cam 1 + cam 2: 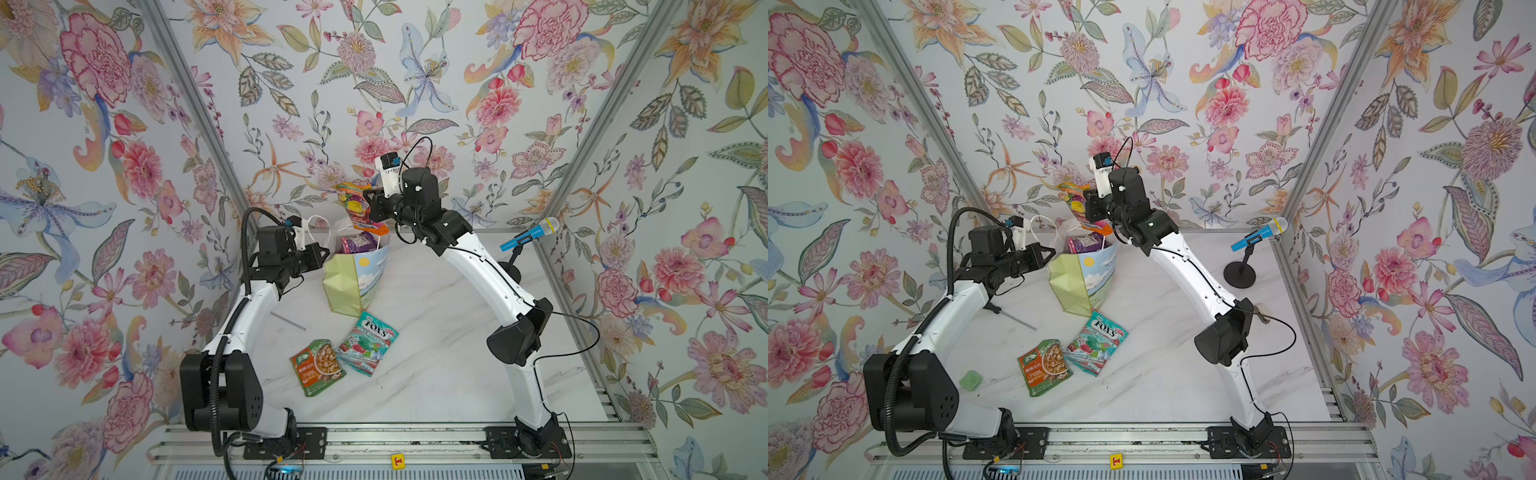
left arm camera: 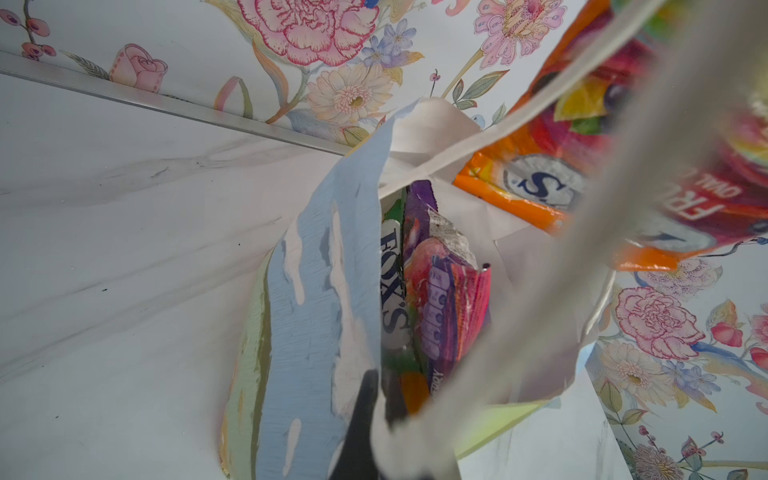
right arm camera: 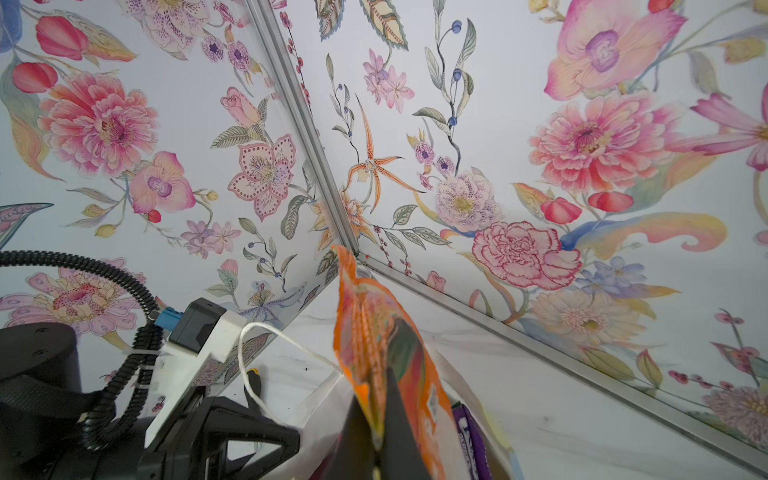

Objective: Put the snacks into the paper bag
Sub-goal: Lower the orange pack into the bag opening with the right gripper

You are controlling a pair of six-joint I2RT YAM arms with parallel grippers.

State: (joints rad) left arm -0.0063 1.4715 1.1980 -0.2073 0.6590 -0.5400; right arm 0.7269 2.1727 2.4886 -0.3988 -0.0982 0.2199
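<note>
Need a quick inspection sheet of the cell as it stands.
Surface: white marble table.
Job's things: paper bag standing, purple packet inside; orange packet above its mouth; teal FOX'S packet and nut pouch on the table.
Clutter: microphone on stand, small green block.
Grippers: left gripper shut on paper bag's rope handle; right gripper shut on orange packet.
Cables: black conduit on left arm; thin cable looping off right arm.
Surroundings: floral walls.

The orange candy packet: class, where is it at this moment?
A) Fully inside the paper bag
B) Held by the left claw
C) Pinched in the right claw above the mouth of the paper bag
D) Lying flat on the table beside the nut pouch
C: the right claw is shut on the orange candy packet, which hangs over the open paper bag. Only the teal packet and nut pouch lie on the table.
</note>
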